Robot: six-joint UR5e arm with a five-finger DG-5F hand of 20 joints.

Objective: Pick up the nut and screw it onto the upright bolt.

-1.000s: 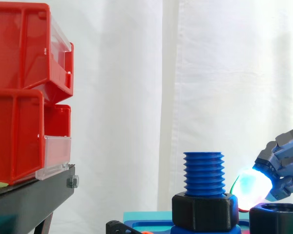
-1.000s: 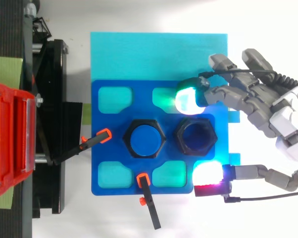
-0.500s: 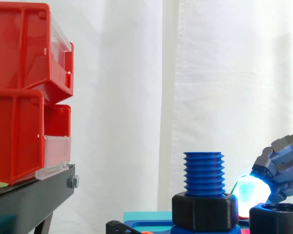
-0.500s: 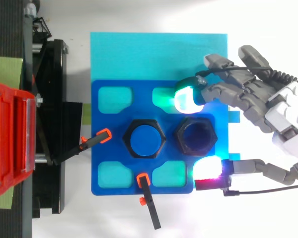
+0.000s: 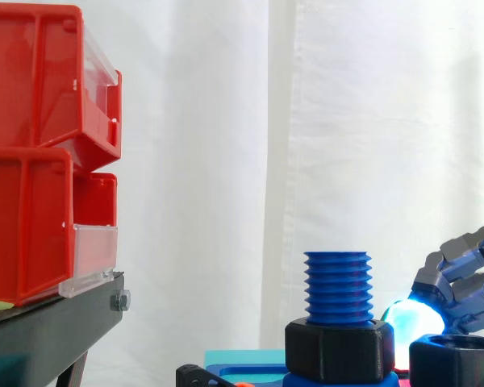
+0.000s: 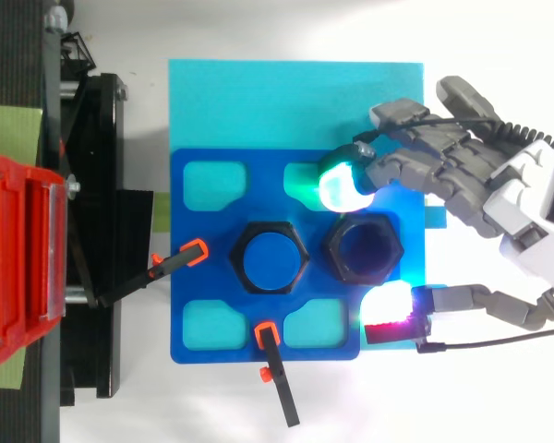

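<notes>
Top view: nut (image 6: 364, 251) between glowing pads (image 6: 342, 187) of relaxed, spread robot hand (image 6: 524, 208), perhaps barely apart.

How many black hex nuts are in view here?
2. One black hexagonal nut sits around the foot of the upright blue threaded bolt; the other black nut rests loose on the blue plate beside it.

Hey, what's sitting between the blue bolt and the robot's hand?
The loose black nut, resting on the blue plate beside the bolt. The top view shows the hand with fingers on either side of it.
</notes>
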